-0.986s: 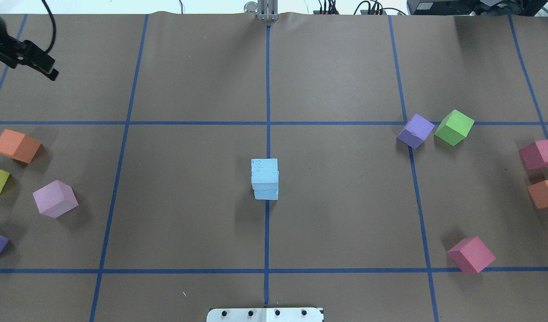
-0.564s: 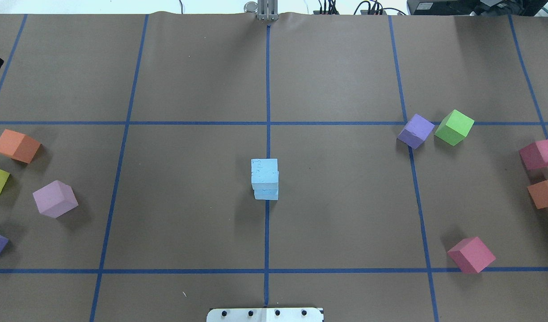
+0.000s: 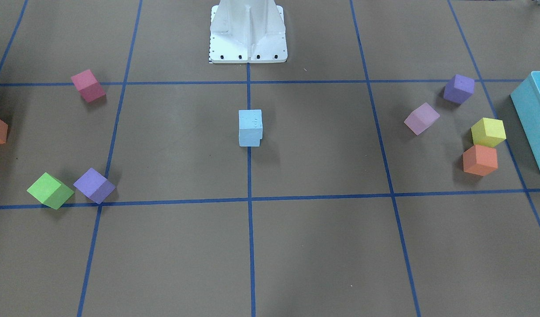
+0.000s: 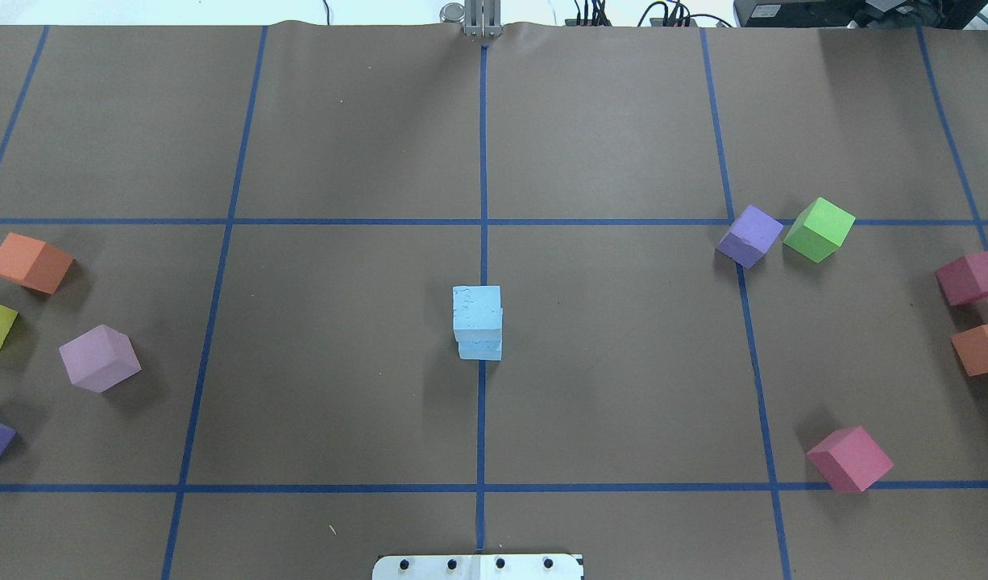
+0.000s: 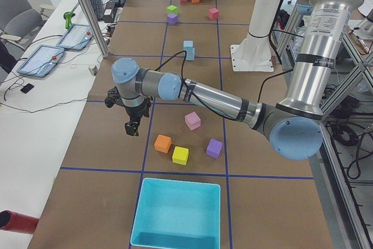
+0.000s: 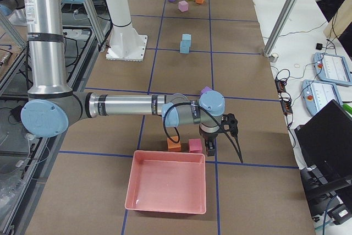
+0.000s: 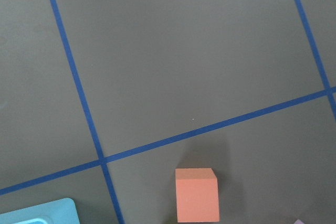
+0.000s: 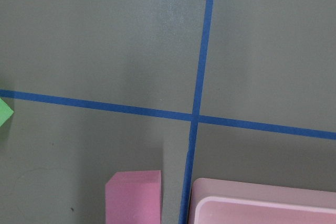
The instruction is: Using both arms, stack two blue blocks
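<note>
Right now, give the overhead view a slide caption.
Two blue blocks stacked at the centre of the table, coloured cubes scattered either side.

A wide table covered in brown paper (image 4: 341, 121) and gridded with blue tape fills the room's middle. Along one long side of the table runs a white desk (image 5: 35, 121) carrying two blue-cased tablets (image 5: 36, 60). A grey office chair (image 5: 17, 16) stands farther out. A slanted aluminium post (image 5: 87, 10) rises at the table's edge. The light is even, probably from overhead.

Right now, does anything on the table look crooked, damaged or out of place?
Only minor things: the upper blue block sits slightly off-square on the lower blue block, and its top face is pitted. Both stand upright.
</note>
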Controlling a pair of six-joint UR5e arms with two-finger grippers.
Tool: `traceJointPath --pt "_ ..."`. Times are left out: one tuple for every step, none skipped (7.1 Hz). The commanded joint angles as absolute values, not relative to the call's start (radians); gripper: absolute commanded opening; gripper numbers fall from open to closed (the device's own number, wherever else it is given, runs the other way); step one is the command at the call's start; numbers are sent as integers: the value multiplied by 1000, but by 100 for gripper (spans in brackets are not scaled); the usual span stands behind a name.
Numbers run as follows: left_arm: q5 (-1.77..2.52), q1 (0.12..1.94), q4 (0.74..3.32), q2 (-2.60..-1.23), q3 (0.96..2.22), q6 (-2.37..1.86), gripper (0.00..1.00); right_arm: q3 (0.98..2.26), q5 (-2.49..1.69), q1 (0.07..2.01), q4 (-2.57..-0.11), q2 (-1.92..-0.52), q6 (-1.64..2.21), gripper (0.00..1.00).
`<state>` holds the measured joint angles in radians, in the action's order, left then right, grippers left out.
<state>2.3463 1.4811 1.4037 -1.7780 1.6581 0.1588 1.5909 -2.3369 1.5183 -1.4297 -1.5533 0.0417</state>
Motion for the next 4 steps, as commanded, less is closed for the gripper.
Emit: traceJointPath --pt "2347 1508 1439 -1752 1612 189 98 1597 -2342 1561 -1425 -1562 40 100" --pt "2347 1512 1439 -1750 1611 189 98 1597 -2339 1562 -1427 -1560 41 100" --pt "2347 1522 1439 -1743 1612 187 98 1598 -2336 1562 -1428 -1556 49 100" --pt "2347 1529 1437 -1740 1612 187 98 1600 -2332 1563 -1425 -1558 41 100"
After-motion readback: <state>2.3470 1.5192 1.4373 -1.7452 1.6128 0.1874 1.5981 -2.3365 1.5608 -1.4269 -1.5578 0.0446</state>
